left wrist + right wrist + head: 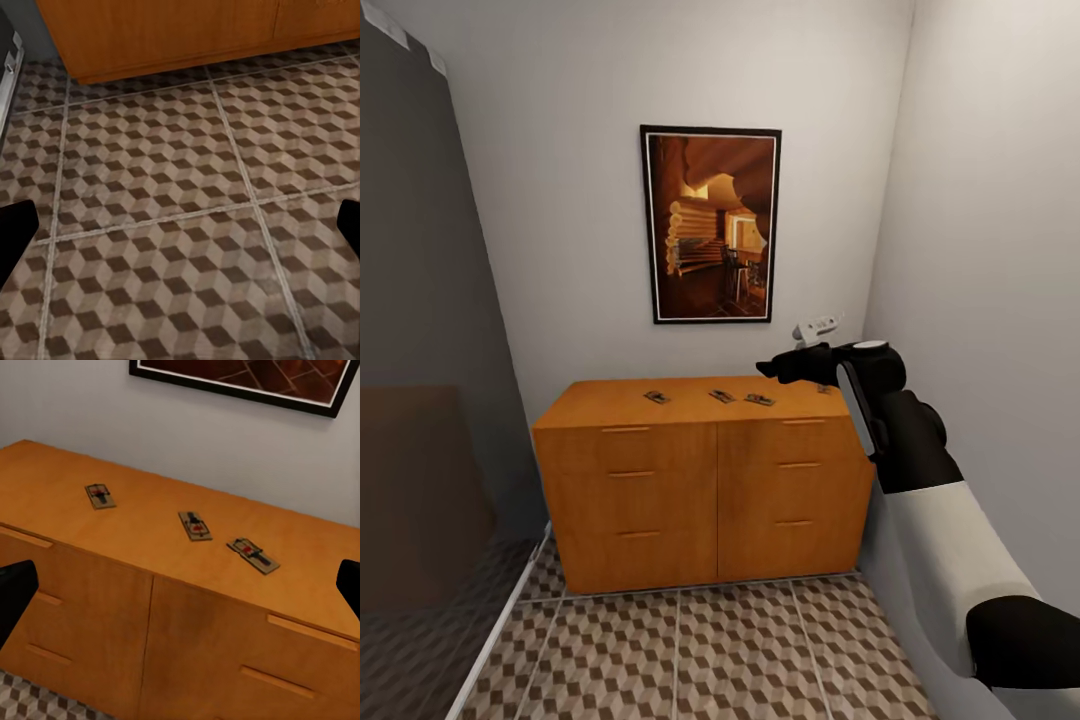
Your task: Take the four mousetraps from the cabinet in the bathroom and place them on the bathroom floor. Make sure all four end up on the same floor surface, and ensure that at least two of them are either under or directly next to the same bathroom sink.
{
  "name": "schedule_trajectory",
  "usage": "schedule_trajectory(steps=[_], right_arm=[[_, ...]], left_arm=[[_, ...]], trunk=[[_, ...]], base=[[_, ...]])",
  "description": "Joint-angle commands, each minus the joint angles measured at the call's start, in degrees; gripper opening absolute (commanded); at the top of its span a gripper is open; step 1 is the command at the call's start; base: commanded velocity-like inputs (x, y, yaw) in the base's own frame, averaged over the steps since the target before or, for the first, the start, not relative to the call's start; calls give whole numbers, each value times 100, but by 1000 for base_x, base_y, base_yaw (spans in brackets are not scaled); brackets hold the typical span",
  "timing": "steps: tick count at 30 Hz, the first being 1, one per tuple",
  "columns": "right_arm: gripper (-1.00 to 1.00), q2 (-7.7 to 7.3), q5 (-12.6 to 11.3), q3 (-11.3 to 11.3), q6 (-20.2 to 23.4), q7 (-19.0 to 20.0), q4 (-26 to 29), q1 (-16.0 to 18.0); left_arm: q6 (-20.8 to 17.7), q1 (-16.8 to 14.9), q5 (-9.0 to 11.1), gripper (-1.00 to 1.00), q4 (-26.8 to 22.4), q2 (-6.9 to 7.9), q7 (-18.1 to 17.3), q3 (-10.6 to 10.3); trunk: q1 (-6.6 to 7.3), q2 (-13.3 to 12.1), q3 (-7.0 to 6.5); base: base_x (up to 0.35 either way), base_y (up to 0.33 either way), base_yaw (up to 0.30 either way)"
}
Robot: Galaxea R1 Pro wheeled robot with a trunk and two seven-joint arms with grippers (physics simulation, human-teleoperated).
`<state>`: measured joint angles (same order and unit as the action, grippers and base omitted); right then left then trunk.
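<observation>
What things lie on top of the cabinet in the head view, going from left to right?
Left mousetrap → middle mousetrap → third mousetrap → right end effector, which hangs above the cabinet top near its right end.

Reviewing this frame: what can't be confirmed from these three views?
- Fourth mousetrap: head view, mostly hidden behind the right gripper.
- Right gripper's jaws: head view, seen side-on, gap unclear.
- Cabinet drawer contents: closed fronts.
</observation>
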<state>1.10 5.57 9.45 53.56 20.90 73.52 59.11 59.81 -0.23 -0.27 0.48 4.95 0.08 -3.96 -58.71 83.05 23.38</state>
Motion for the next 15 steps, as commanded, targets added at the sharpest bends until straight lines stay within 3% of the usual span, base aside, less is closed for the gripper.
schedule_trajectory(steps=[1,15], right_arm=[[100,-1,58,-3,-7,45,-36,4],[100,3,58,3,-211,45,-216,-2]], left_arm=[[19,-3,19,100,5,0,1,-35],[19,-3,19,100,5,-3,1,-35]], trunk=[[-2,3,5],[-2,3,5]], base=[[212,0,0],[202,0,0]])
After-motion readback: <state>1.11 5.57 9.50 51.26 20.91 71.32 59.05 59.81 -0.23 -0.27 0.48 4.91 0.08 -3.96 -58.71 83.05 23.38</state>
